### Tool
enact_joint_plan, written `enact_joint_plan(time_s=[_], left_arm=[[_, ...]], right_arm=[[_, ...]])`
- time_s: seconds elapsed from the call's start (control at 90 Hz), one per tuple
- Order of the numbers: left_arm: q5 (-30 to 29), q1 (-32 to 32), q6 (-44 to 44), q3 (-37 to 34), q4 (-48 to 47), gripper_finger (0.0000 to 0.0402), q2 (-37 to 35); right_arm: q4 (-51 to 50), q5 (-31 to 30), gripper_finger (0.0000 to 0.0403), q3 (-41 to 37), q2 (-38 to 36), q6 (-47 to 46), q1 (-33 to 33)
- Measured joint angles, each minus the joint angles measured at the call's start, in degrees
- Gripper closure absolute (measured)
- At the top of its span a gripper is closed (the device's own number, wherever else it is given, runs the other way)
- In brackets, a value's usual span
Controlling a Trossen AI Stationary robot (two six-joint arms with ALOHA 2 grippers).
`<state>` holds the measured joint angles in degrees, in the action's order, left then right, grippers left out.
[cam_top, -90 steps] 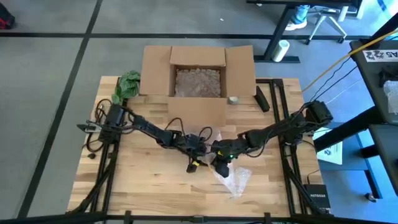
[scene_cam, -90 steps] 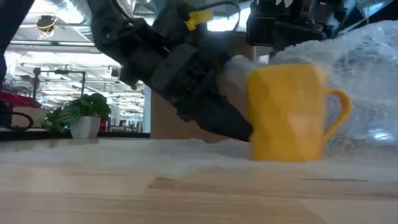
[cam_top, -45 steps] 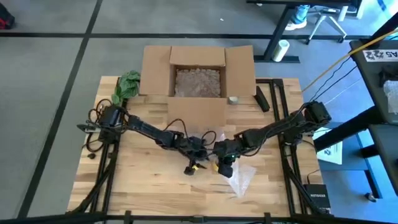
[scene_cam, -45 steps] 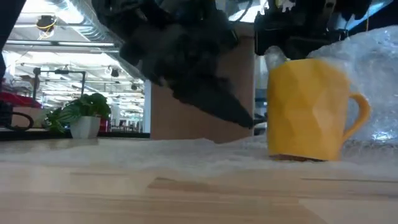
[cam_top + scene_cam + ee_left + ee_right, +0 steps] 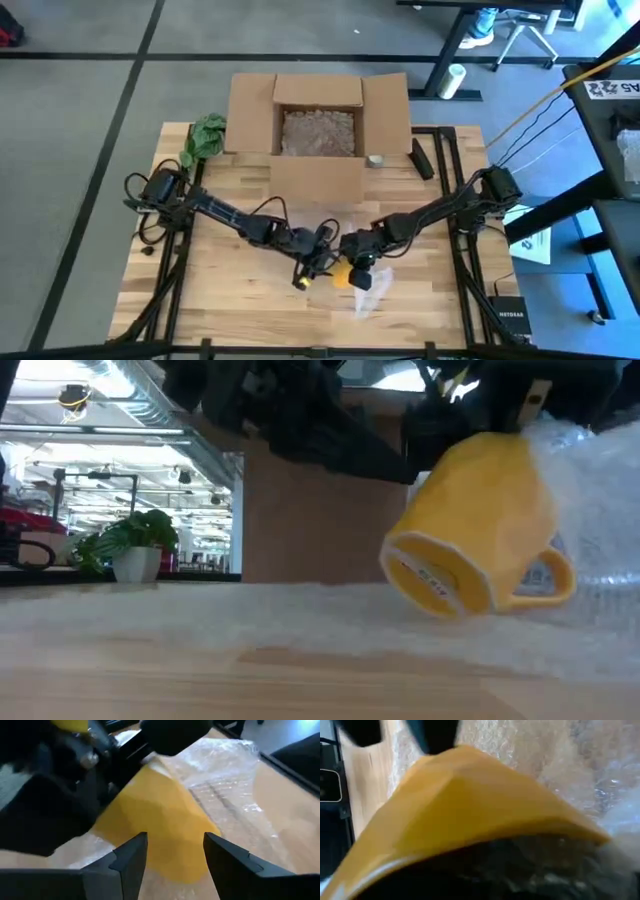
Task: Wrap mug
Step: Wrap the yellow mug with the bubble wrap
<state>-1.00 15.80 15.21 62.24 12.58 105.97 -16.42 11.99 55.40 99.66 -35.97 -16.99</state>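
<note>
Now the yellow mug [image 5: 478, 525] hangs tilted above the table [image 5: 230, 290], its base turned toward the low camera and its handle [image 5: 548, 578] low on the side nearest the bubble wrap [image 5: 590, 500]. Only the lower edge of the mug seems close to the wrap-covered surface; whether it touches cannot be told. Seen from above, the mug [image 5: 343, 276] shows as a small yellow patch near the front middle of the table, with the clear bubble wrap [image 5: 372, 290] spread just beside and under it.

The right gripper [image 5: 360, 265] sits right over the mug and appears to grip its rim from above; its wrist view is filled by the yellow wall of the mug [image 5: 470, 815], with wrap beyond, so its fingers look clamped on the mug. The left gripper [image 5: 312, 268] is just beside the mug on the other side. In its wrist view its two fingers [image 5: 131, 857] stand apart, with the mug [image 5: 155, 830] in front of the gap and the bubble wrap [image 5: 225, 775] lying beyond it; they grasp nothing.

Behind the arms an open cardboard box [image 5: 318, 130] with brown filler stands at the back of the table, and a small green plant [image 5: 205, 137] sits by its left flap.
</note>
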Motion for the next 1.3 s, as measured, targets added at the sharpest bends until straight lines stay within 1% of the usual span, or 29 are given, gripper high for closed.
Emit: enact_joint_plan(time_s=[0.122, 0.244, 0.422, 0.522, 0.578, 0.689, 0.789, 0.878, 1.056, 1.3], left_arm=[[-3.5, 0.1, 0.3, 0.0, -0.5, 0.0224, 1.6], [-3.7, -0.4, -0.1, 0.0, 0.7, 0.0224, 4.3], [-4.7, -0.9, 0.0, -0.2, 6.4, 0.0224, 7.5], [-7.4, -1.9, 0.0, -0.2, 9.3, 0.0224, 8.6], [-9.8, -2.7, 0.2, -0.3, 9.7, 0.0225, 8.6], [-12.5, -4.7, -0.1, -0.2, 11.0, 0.0225, 8.7], [-13.0, -6.0, -0.1, 0.0, 11.5, 0.0225, 8.4], [-12.8, -5.8, 0.5, -0.1, 10.4, 0.0225, 8.2], [-12.4, -3.6, 3.2, 0.0, 9.4, 0.0225, 4.0], [-12.3, 0.8, 3.8, -0.1, 2.3, 0.0225, -1.4]], right_arm=[[3.2, 0.5, 0.0403, 0.4, 0.0, 0.3, -0.4], [4.2, 1.1, 0.0403, 2.4, 0.0, 1.4, -0.7], [1.9, 2.2, 0.0403, 4.3, -0.1, 1.8, -0.7], [0.2, 2.8, 0.0403, 4.5, -0.2, 1.5, -0.7], [-1.5, 3.0, 0.0403, 4.6, -0.3, 1.3, -0.7], [-4.0, 3.2, 0.0403, 4.7, -0.4, 0.2, -1.6], [-4.4, 3.3, 0.0403, 4.7, -0.3, 0.0, -2.7], [-4.5, 3.4, 0.0403, 4.7, -0.3, -1.0, -3.7], [-4.6, 2.0, 0.0403, 4.7, -0.3, -1.3, -4.5], [-4.7, 1.2, 0.0403, 4.7, -0.3, -1.7, -4.8]])
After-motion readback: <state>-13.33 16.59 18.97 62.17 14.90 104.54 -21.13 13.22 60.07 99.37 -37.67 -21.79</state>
